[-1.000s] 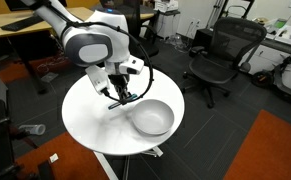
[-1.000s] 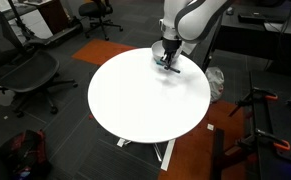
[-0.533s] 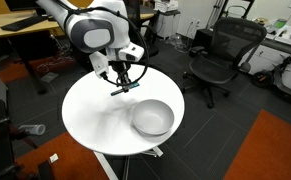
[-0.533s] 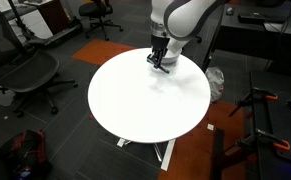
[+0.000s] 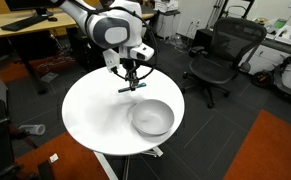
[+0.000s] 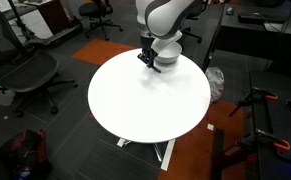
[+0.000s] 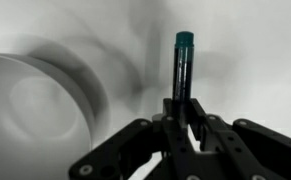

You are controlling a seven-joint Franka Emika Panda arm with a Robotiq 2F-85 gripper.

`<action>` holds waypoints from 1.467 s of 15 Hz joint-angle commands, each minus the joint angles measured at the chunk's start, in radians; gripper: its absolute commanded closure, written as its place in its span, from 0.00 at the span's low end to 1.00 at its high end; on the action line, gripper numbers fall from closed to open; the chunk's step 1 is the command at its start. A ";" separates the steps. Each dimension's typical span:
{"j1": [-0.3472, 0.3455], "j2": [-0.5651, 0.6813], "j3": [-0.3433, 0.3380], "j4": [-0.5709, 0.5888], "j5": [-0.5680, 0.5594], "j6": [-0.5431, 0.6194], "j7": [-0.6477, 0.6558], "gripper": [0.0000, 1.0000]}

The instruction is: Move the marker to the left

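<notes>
My gripper (image 5: 131, 84) is shut on the marker (image 7: 183, 62), a thin dark pen with a teal end that sticks out past the fingers in the wrist view. It holds the marker (image 5: 129, 88) in the air above the round white table (image 5: 90, 120), just behind the grey bowl (image 5: 152, 118). In an exterior view the gripper (image 6: 145, 60) hangs over the table's far edge, with the bowl (image 6: 168, 59) partly hidden behind it. The bowl (image 7: 30, 105) fills the left of the wrist view.
Black office chairs stand around the table (image 5: 220, 55), (image 6: 20, 70). Desks with equipment (image 5: 25, 30) are behind the arm. A tripod stand (image 6: 260, 110) is at one side, and red-orange carpet (image 5: 270, 150) covers part of the floor.
The gripper has carried the marker a little way across the table top, away from the bowl, towards the far edge.
</notes>
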 commanded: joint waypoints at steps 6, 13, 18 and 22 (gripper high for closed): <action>-0.008 0.175 -0.021 0.253 0.014 -0.109 0.080 0.95; -0.007 0.107 -0.020 0.200 -0.006 -0.125 0.036 0.27; 0.004 -0.023 -0.035 0.079 -0.037 -0.173 0.039 0.00; 0.004 -0.172 -0.039 -0.068 -0.063 -0.171 0.034 0.00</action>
